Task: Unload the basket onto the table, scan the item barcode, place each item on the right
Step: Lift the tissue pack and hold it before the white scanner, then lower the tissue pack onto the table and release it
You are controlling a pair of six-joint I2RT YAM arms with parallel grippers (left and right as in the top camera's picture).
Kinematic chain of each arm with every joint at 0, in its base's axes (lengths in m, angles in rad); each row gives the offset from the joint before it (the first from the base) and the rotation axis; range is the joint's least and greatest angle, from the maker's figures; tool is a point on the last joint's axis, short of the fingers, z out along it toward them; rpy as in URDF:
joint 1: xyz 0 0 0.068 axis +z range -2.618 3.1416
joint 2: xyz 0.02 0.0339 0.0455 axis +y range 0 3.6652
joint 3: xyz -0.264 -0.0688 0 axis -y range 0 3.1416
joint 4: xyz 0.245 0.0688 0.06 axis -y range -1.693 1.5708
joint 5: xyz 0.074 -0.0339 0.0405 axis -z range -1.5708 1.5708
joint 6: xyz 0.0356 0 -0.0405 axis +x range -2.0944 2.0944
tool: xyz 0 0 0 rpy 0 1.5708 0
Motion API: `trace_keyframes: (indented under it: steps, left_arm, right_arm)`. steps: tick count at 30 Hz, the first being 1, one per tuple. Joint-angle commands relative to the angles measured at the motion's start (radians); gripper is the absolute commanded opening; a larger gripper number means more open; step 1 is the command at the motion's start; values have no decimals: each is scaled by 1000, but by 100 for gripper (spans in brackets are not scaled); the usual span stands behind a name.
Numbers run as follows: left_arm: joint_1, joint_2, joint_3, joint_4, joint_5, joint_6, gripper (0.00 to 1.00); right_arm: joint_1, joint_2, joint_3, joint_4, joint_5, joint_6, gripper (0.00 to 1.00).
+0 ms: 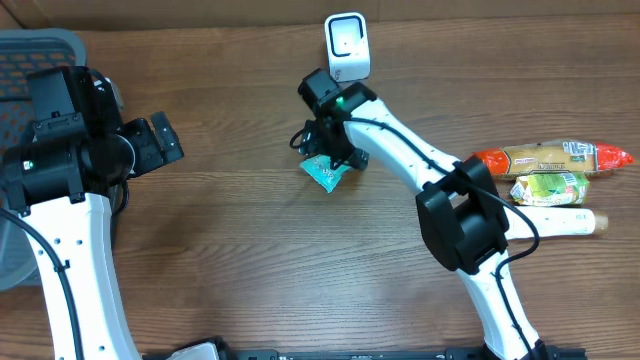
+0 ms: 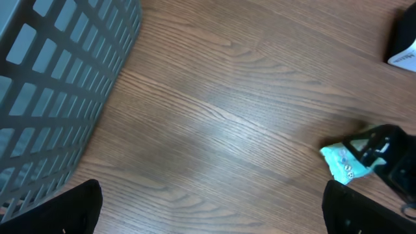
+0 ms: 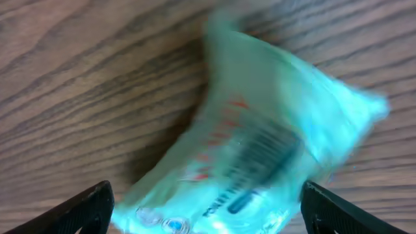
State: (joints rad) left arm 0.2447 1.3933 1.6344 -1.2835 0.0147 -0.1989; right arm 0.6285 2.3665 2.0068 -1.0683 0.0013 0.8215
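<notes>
The right gripper (image 3: 207,207) has its jaws wide apart around the blurred teal packet (image 3: 260,136), which seems to lie loose on the table (image 3: 65,71). The left gripper (image 2: 211,211) has its jaws apart, holding nothing.

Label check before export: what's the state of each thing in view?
left gripper: open, empty
right gripper: open, straddling the packet
packet: below the right gripper, barcode showing, blurred
scanner: standing upright
basket: upright, inside hidden
long pack: lying flat
green pouch: lying flat
white tube: lying flat
</notes>
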Motion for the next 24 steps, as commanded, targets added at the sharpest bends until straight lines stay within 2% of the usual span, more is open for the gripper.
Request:
trace_keyframes:
  steps: [1, 8, 10, 11, 12, 13, 17, 20, 24]
  left_arm:
    - [3, 6, 17, 1, 4, 19, 100]
    - [3, 6, 17, 1, 4, 19, 100]
    - [3, 6, 17, 1, 4, 19, 99]
    - [3, 6, 17, 1, 4, 19, 100]
    - [3, 6, 17, 1, 4, 19, 99]
    - [3, 6, 17, 1, 4, 19, 100]
    - [3, 6, 17, 1, 4, 19, 100]
    - [3, 6, 17, 1, 4, 19, 100]
    - [3, 6, 17, 1, 4, 19, 100]
  right_arm:
    - [-2, -29, -41, 27, 35, 74, 93]
    - [-1, -29, -109, 54, 36, 117, 91]
    - [-1, -29, -121, 55, 35, 113, 86]
    - [-1, -29, -123, 51, 34, 101, 79]
    - [-1, -29, -123, 51, 19, 60, 72]
    - [-1, -29, -122, 53, 1, 8, 70]
    - [-5, -31, -110, 40, -146, -279, 68]
    - [-23, -31, -80, -13, -241, -414, 60]
    - [-57, -32, -23, -120, -333, -591, 60]
